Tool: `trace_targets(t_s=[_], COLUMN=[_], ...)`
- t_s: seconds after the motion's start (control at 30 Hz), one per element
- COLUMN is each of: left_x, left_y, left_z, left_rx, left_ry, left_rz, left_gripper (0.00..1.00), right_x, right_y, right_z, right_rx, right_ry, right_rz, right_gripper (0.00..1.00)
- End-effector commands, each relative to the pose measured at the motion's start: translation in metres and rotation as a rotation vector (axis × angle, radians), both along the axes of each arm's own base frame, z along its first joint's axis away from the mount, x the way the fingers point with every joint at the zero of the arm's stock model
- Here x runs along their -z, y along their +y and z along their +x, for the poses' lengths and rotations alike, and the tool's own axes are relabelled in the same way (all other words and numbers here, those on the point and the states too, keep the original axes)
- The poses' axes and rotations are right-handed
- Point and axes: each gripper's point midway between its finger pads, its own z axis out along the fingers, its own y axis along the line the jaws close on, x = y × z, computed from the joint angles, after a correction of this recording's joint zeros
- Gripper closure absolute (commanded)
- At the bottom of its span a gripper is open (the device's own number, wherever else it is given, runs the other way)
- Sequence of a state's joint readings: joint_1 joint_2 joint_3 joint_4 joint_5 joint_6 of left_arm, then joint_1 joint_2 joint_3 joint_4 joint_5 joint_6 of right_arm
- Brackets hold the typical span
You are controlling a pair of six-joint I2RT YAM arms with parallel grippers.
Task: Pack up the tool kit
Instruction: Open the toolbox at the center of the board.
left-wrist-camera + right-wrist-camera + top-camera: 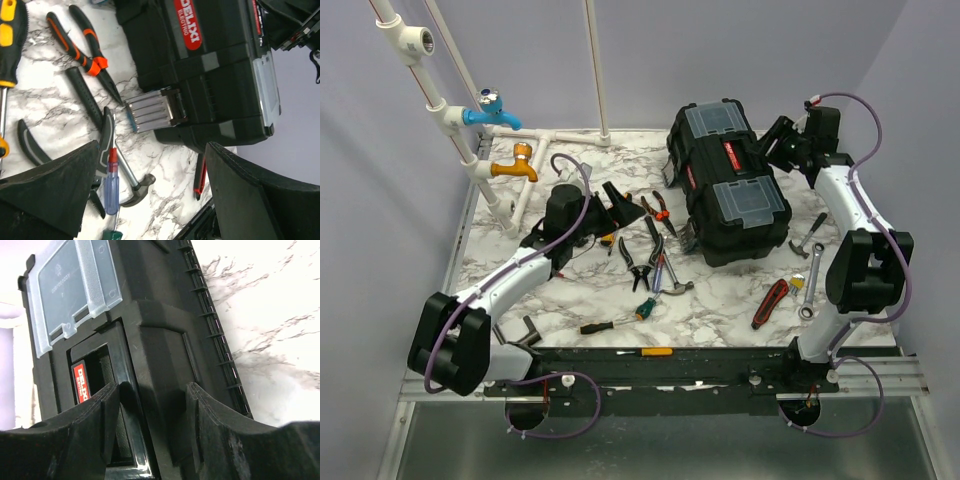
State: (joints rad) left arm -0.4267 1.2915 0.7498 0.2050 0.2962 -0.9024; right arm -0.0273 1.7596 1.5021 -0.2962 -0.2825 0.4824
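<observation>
The tool kit's black toolbox [730, 185] stands closed at the back right of the marble table, its two clear-lidded compartments on top. My right gripper [777, 143] reaches it from the far right side; in the right wrist view the right gripper [152, 395] is shut on the toolbox lid's raised ridge [160, 340], one finger in the handle recess. My left gripper [618, 205] hovers open over the loose tools. In the left wrist view the left gripper [150, 185] holds nothing, with a hammer [132, 182], a blue screwdriver [111, 185] and orange pliers [82, 45] below it.
Grey pliers [642, 255], a green screwdriver [645, 305] and a yellow screwdriver [645, 352] lie mid-table. A red knife [770, 303], a wrench [811, 285] and a small hammer [807, 238] lie at the right. A blue tap [490, 112] and an orange tap [515, 165] stand back left.
</observation>
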Motion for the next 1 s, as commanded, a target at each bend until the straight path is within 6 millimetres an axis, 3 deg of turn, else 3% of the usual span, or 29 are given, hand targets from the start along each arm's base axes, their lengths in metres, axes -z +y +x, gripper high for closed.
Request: trace_targets(t_s=[0.0, 0.3, 0.53, 0.57, 0.6, 0.67, 0.7, 0.8, 0.97], left_x=[-0.017, -0.028, -0.033, -0.034, -0.033, -0.033, -0.033, -0.032, -0.03], left_y=[-0.013, -0.028, -0.052, -0.055, -0.057, -0.059, -0.058, -0.052, -0.035], left_z=[0.011, 0.035, 0.068, 0.072, 0.075, 0.077, 0.078, 0.078, 0.078], left_rx=[0.063, 0.079, 0.109, 0.113, 0.116, 0.112, 0.108, 0.098, 0.07], left_ry=[-0.031, -0.025, 0.032, 0.041, 0.048, 0.047, 0.045, 0.035, 0.03], left_rz=[-0.012, -0.032, -0.072, -0.081, -0.087, -0.089, -0.086, -0.049, -0.023], left_gripper=[0.13, 0.13, 0.13, 0.13, 0.14, 0.14, 0.14, 0.14, 0.14], right_x=[0.002, 0.008, 0.006, 0.005, 0.003, 0.002, 0.003, 0.005, 0.016], right_y=[0.03, 0.019, 0.026, 0.024, 0.022, 0.013, 0.005, -0.008, -0.011], right_z=[-0.019, -0.025, -0.027, -0.027, -0.027, -0.027, -0.025, -0.027, -0.033], right_rx=[-0.076, -0.111, -0.177, -0.178, -0.177, -0.155, -0.127, -0.102, -0.085], right_ry=[0.07, 0.062, 0.05, 0.048, 0.045, 0.059, 0.067, 0.098, 0.182], right_rz=[0.187, 0.343, 0.403, 0.385, 0.359, 0.27, 0.204, 0.023, -0.211], right_gripper=[0.95, 0.98, 0.99, 0.94, 0.81, 0.44, 0.38, 0.3, 0.28])
